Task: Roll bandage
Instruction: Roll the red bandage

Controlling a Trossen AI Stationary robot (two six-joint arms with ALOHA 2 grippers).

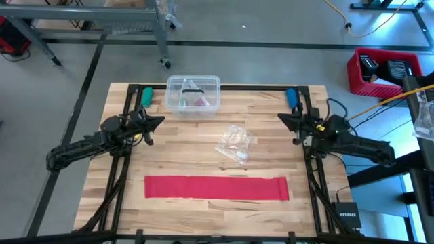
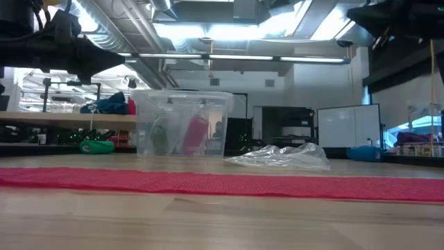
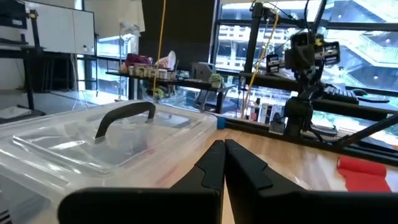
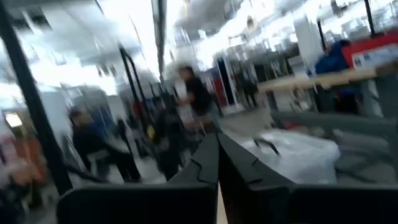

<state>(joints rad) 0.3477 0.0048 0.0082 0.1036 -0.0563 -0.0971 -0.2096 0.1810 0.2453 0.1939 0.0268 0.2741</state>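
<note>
The bandage is a long red-pink strip lying flat and unrolled across the table's near half; it also shows in the low view and its end in the left wrist view. My left gripper hovers shut at the table's left, far of the strip. My right gripper hovers shut at the right, also far of it. Neither touches anything.
A clear plastic box with a lid stands at the far middle, small items inside. A crumpled clear wrapper lies between box and bandage. Black frame rails run along the table's left and right sides.
</note>
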